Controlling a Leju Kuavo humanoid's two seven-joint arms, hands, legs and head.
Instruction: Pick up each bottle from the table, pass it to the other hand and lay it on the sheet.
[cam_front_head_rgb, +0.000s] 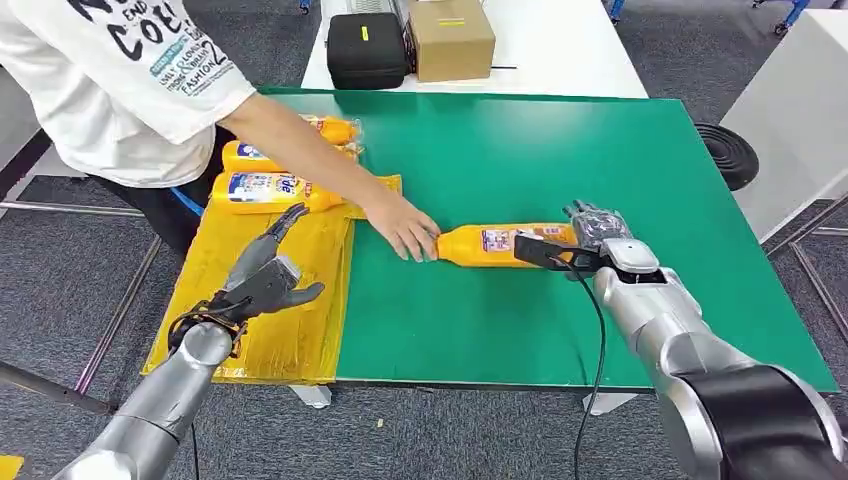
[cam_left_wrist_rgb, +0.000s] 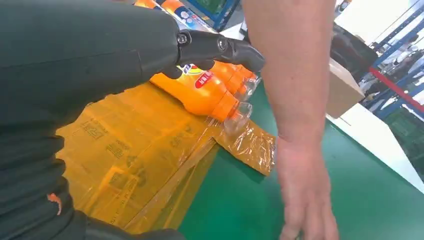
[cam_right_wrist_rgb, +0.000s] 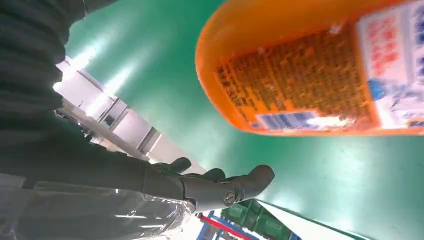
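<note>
- Lying flat on the green counter (cam_front_head_rgb: 620, 150), the orange bottle (cam_front_head_rgb: 500, 244) sits just at 9 o'clock of the right hand (cam_front_head_rgb: 590, 235), whose fingers are spread and hold nothing.
- Touching the bottle's cap end at 9 o'clock is a person's hand (cam_front_head_rgb: 405, 228); I would wait until it withdraws.
- Closing around the bottle's base end, mid-body, should give a steady lift.
- Hovering over the yellow sheet (cam_front_head_rgb: 290, 320), the left hand (cam_front_head_rgb: 265, 280) is wide, empty, ready to receive; three bottles (cam_front_head_rgb: 270, 190) lie at its 12 o'clock.
</note>
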